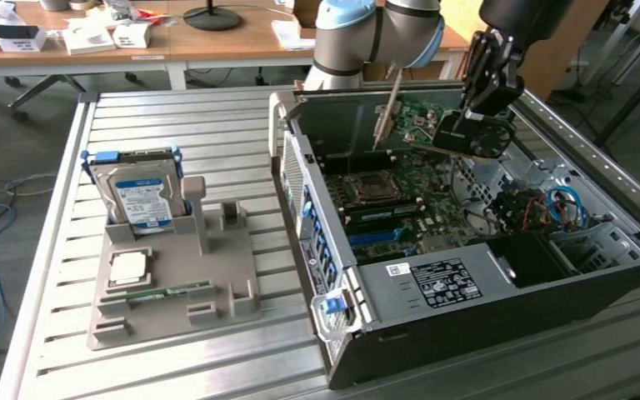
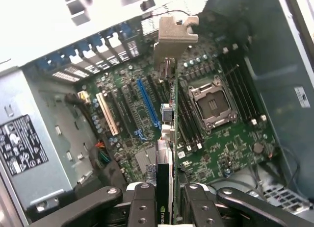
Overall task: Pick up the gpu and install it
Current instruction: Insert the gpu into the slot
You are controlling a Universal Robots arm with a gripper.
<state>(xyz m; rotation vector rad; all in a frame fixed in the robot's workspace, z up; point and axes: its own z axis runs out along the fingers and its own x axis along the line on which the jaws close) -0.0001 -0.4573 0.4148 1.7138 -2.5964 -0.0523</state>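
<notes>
Exterior view: an open computer case (image 1: pixel 498 333) lies at frame right on a slatted table (image 1: pixel 187 125). At lower left, a holder (image 1: pixel 231 279) carries an upright hard drive (image 1: pixel 142 196) at its rear, with a processor (image 1: pixel 129 267) and RAM stick (image 1: pixel 164 293) flat before it. At upper centre-right, the gpu (image 1: pixel 415 121), clamped in the gripper (image 1: pixel 459 125), hangs above the motherboard (image 1: pixel 409 200) inside the case.

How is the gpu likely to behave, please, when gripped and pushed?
Probably stiff: the gpu hangs straight, edge-on, between the fingers. Likely fragile, with bare components showing. Its metal bracket may weight that end.
</notes>
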